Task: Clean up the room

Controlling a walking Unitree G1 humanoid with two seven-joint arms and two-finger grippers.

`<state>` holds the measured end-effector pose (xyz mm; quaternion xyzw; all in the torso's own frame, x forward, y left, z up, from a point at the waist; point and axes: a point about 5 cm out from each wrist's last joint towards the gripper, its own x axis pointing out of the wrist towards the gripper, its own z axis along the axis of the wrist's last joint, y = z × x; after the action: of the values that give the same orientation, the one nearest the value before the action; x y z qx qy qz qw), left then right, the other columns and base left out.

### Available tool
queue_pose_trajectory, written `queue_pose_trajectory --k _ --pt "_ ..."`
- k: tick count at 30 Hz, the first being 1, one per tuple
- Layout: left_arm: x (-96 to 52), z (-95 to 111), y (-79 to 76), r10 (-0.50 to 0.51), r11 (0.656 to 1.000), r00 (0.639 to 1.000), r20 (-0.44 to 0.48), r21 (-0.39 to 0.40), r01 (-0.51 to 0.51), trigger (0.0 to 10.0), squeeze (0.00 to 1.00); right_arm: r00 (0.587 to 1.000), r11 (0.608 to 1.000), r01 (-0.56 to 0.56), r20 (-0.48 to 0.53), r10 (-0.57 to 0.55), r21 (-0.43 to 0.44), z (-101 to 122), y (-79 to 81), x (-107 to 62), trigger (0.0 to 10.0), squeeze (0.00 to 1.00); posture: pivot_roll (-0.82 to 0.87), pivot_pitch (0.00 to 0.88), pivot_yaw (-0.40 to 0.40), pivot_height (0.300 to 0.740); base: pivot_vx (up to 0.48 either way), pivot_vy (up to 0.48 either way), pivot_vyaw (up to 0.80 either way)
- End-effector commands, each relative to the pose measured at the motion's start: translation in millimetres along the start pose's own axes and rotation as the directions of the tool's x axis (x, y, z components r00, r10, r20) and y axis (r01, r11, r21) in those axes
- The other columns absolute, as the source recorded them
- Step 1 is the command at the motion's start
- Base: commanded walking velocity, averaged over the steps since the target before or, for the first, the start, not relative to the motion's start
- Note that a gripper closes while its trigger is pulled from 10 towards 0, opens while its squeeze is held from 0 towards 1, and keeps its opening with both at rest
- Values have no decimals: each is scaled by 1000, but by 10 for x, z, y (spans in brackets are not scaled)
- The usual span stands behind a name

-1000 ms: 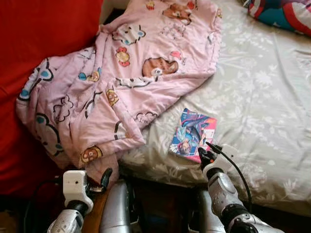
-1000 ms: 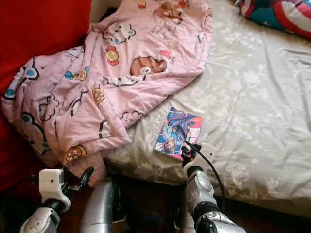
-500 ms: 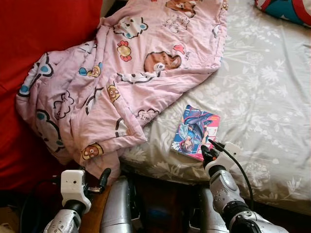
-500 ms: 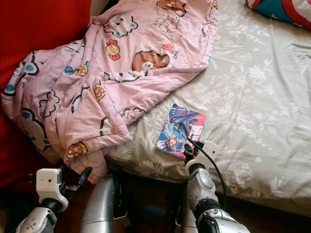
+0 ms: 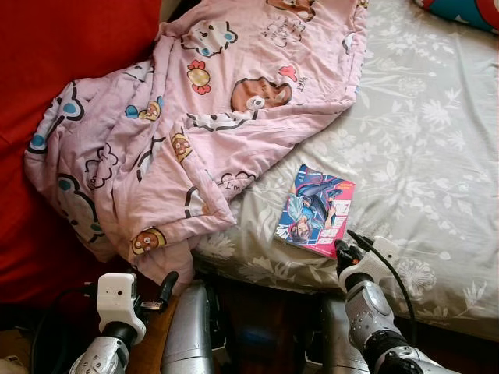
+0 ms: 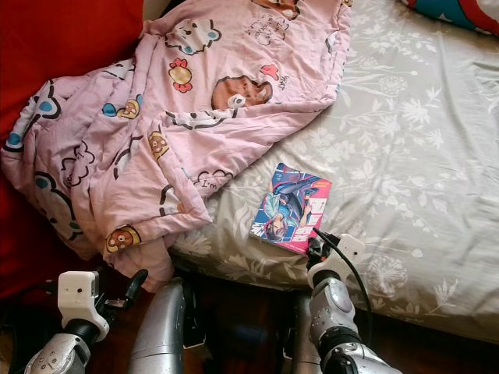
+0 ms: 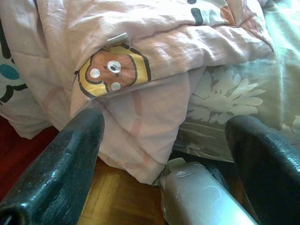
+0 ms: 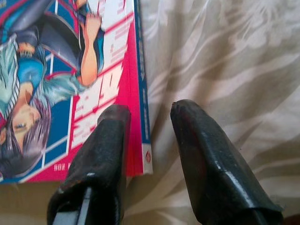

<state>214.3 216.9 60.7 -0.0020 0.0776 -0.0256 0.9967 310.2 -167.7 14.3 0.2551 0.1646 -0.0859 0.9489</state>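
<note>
Comic book (image 5: 316, 211) lies flat and face-up on the grey floral bedsheet (image 5: 421, 148), close to the mattress's near edge, just off the lower corner of the pink cartoon blanket (image 5: 171, 132) but not touching it. From the book, the blanket sits at about 10 o'clock; the right gripper (image 8: 145, 159) comes in at 5 o'clock.

Right gripper: fingers parted by a modest gap, nothing between them. In the right wrist view one finger overlaps the book's pink cover by the spine corner; the other stands over bare sheet beside it. Contact with the cover cannot be told.

Left gripper (image 7: 164, 154): fingers spread wide, low beside the bed, facing the hanging blanket hem. Idle.

Handling, as judged: thin paperback, light, glossy cover likely slick, bends easily. Soft mattress gives under pressure, so the lower finger may dig under the edge. Best hold seems to be the spine edge near the corner, where it is stiffest; pinching loose pages risks fanning or creasing.
</note>
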Motion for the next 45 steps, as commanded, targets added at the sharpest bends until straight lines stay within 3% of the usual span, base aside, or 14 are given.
queue_pose_trajectory --k 1,15,40,43,45 --pt "-58 -56 10 -3 1000 999 -41 17 3 10000 0 998 1000 9 -65 -9 1 -177 -59 -68 10000 0 152 335 36 590 0 0 0" --pt "-58 -35 31 0 1000 999 -40 19 1 10000 0 997 998 -55 51 56 -23 -6 68 -20 10000 0 156 332 40 590 0 0 0" --pt "-277 -25 111 23 999 997 -76 46 -20 10000 0 997 999 -13 -72 15 30 -198 -53 -73 10000 0 210 379 58 590 0 0 0" --pt "-298 -20 120 25 999 997 -80 48 -21 10000 0 994 997 -40 -96 46 59 -252 -17 -86 10000 0 214 380 63 590 0 0 0" --pt "-307 -18 121 23 999 996 -84 50 -18 10000 0 989 984 -55 -124 77 170 -326 22 -102 10000 0 218 380 65 590 0 0 0"
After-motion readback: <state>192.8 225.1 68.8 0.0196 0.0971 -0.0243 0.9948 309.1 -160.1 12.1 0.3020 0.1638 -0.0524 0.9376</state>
